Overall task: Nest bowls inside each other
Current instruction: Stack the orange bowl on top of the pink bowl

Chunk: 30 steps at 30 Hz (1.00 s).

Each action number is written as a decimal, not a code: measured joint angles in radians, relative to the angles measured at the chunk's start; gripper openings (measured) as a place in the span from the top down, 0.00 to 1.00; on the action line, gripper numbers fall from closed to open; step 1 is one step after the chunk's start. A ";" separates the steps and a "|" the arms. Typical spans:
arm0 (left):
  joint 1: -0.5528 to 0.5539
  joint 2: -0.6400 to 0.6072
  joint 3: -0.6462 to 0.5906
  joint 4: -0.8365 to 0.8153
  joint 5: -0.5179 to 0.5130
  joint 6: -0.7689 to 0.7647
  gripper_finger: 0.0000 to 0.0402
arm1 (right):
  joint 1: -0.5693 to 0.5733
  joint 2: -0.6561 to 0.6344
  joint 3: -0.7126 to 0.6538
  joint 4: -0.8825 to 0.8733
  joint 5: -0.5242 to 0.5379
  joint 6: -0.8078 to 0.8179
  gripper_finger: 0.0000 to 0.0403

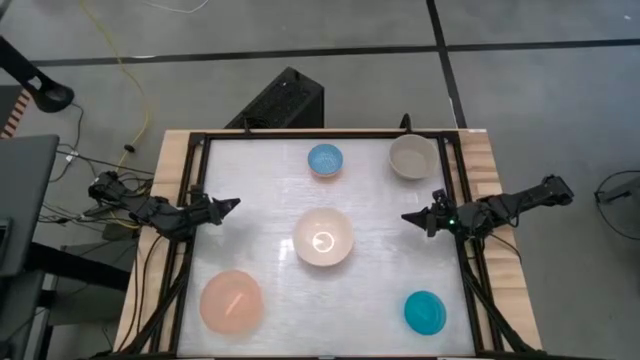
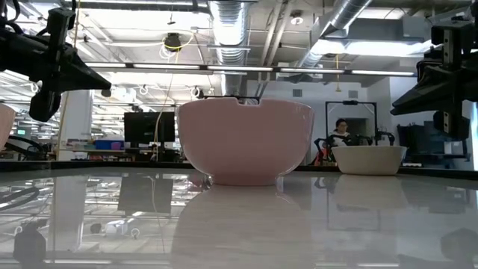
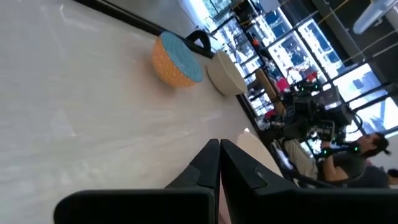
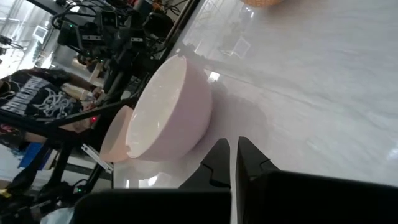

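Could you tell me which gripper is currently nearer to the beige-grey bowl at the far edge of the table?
Right. The right gripper is just in front of the beige-grey bowl; the left gripper sits across the table.

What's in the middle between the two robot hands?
The big white bowl sits between the left hand and right hand, seen from above.

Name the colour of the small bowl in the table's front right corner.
Teal-blue. The small bowl shows best in the high view.
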 joint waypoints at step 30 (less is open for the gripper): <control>0.000 0.000 0.001 0.306 -0.029 0.435 1.00 | -0.031 0.000 0.001 0.367 0.037 -0.472 0.94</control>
